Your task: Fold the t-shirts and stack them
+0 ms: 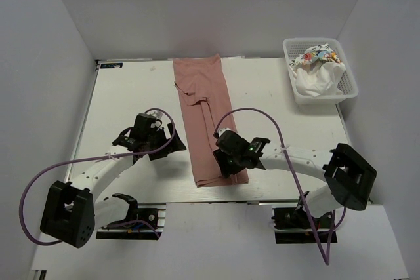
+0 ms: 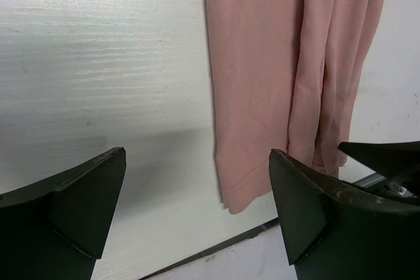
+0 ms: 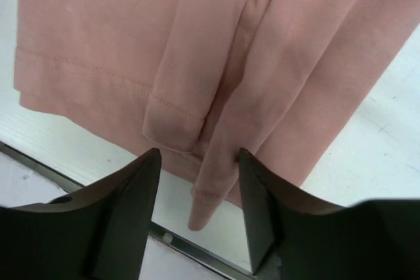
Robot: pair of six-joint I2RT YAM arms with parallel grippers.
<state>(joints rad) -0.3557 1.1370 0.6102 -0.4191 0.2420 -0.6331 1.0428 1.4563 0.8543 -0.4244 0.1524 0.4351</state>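
The right gripper [image 3: 197, 155] sits over the near hem of the dusty pink cloth t-shirt [image 1: 203, 109]. Its jaws are partly spread astride a doubled fold, probably placed to pinch that end and carry it toward 12 o'clock. The shirt lies as a narrow strip from 12 to 6 on the white table [image 1: 131, 96]. At its 9 o'clock the left gripper [image 1: 149, 137] hovers, spread wide. At 2 o'clock a white plastic lattice basket [image 1: 319, 98] holds crumpled white t-shirts [image 1: 315, 75].

Robot lab booth, bare white walls [image 1: 216, 4], white worktable [image 1: 131, 90]
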